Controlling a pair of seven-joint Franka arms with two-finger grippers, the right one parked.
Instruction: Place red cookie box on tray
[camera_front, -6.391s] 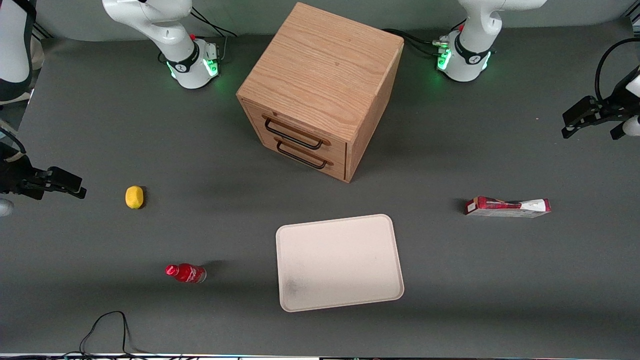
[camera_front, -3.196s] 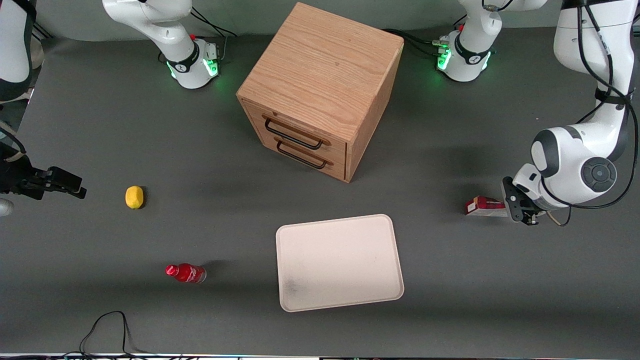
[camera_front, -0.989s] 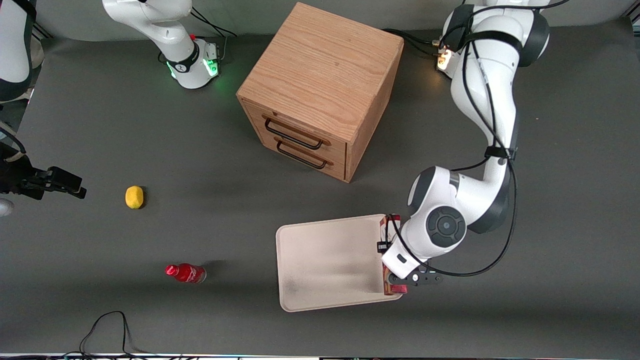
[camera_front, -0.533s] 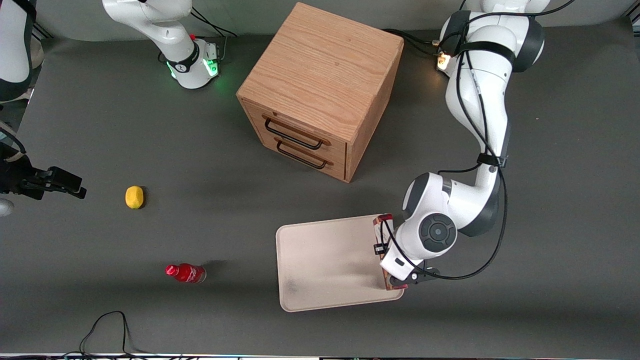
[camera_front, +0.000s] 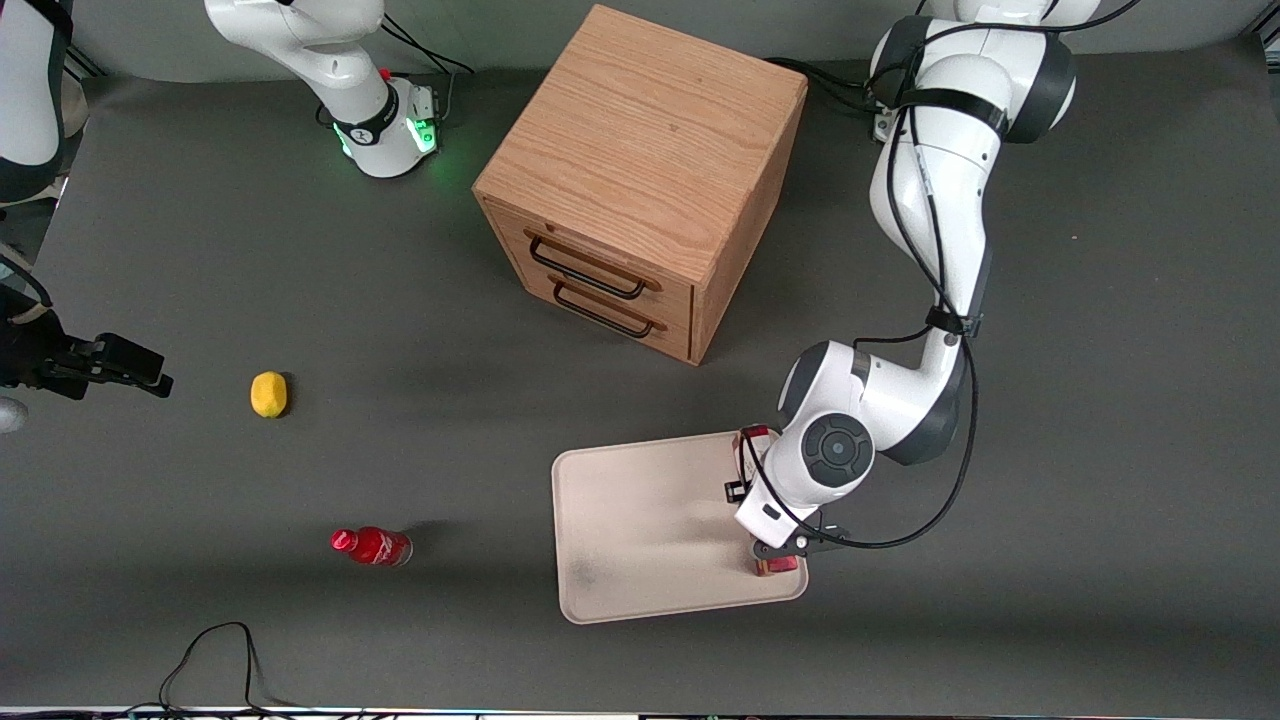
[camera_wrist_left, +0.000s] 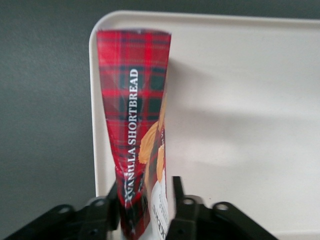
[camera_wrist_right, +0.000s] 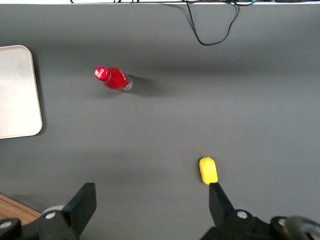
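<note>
The red cookie box (camera_front: 752, 438) is a slim tartan carton. It is over the tray's (camera_front: 640, 520) edge toward the working arm's end, lengthwise along that edge. My left gripper (camera_front: 768, 505) is mostly hidden under its wrist in the front view. In the left wrist view the gripper (camera_wrist_left: 145, 189) is opening around the box (camera_wrist_left: 132, 100) near its white end, and the pale cream tray (camera_wrist_left: 240, 100) lies below. I cannot tell whether the box touches the tray.
A wooden drawer cabinet (camera_front: 640, 180) stands farther from the front camera than the tray. A small red bottle (camera_front: 372, 546) and a yellow lemon (camera_front: 268, 394) lie toward the parked arm's end. A black cable (camera_front: 215, 650) loops at the near table edge.
My left gripper took hold of the box at the working arm's end and carried it to the tray. In the last second it moved a little farther over the tray's edge.
</note>
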